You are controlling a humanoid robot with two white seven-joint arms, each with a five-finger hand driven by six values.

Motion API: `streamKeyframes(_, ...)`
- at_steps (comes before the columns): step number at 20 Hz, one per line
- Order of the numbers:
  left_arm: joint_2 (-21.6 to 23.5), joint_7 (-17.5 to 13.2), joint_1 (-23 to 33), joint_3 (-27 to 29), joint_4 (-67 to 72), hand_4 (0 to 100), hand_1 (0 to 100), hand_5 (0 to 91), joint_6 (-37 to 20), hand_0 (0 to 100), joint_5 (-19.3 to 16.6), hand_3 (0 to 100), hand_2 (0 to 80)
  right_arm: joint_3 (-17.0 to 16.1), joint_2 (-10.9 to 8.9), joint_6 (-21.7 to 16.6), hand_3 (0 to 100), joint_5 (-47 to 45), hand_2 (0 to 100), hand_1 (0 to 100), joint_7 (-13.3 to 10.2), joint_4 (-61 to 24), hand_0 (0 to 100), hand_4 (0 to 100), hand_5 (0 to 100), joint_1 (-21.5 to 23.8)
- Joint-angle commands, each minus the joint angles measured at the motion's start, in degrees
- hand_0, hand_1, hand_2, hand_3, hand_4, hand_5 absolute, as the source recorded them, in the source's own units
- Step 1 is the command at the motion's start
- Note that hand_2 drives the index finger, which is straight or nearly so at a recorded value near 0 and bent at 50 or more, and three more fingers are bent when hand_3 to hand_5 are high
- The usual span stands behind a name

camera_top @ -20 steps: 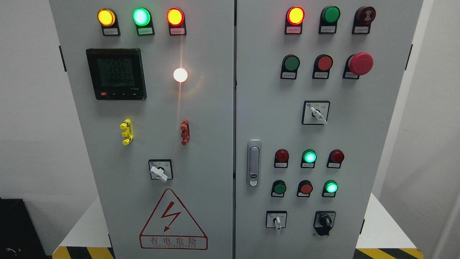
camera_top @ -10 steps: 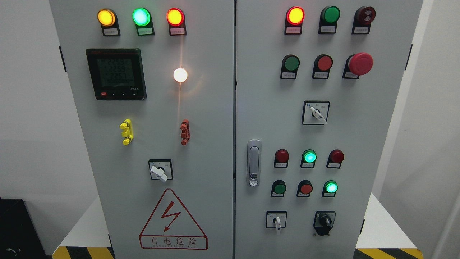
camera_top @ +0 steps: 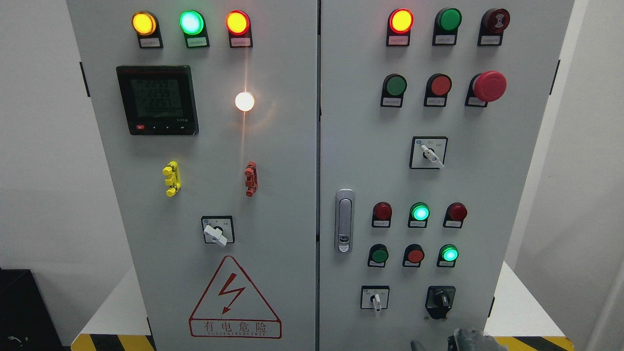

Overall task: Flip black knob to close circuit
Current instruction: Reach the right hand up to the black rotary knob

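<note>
Only the top of a hand shows, a dark grey shape poking up at the bottom edge of the head view, right of the middle and just below the black knob. From which side its arm comes in cannot be seen, so it may be either hand, and whether its fingers are spread or curled cannot be told either; it holds nothing that can be seen.

The black knob sits on its grey plate at the lower right of the cabinet's right door, below the lit green lamp and well to the right of the small white-handled selector.

Several things could go wrong. The knob is black, so its pointer direction is hard to read, and a turn the wrong way would likely leave the circuit open. The white-handled selector stands in the same row, so a hand drifting left might catch it instead. A push button such as the red one lies above, and fingers overshooting upward could press it. A loose pinch on the small knob may slip without turning it.

The labels under the lamps are too small to read, as are the digits on the meter. The knob's lower rim is partly in shadow.
</note>
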Motion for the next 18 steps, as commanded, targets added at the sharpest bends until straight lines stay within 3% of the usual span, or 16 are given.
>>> streamKeyframes(1,0.0,0.0,0.0,0.0,0.0,0,56,0.0,0.0,12,0.0,0,0.0,-2.0,-1.71,-0.5,100,1.1,92,0,0.5,1.1,0,90,86,-3.1)
streamKeyframes(11,0.0,0.0,0.0,0.0,0.0,0,56,0.0,0.0,12,0.0,0,0.0,-2.7,-2.95,-0.5,100,2.4,91,0,-0.2,5.5,0,90,85,-5.2)
streamKeyframes(14,0.0,0.0,0.0,0.0,0.0,0,56,0.0,0.0,12,0.0,0,0.0,-3.0,-3.21,-0.5,100,2.4,91,0,-3.3,8.3,0,90,84,-6.2)
streamKeyframes(18,0.0,0.0,0.0,0.0,0.0,0,56,0.0,0.0,12,0.0,0,0.0,-3.0,-3.56,-0.5,100,2.4,90,0,-3.5,8.8,0,90,83,-6.2)
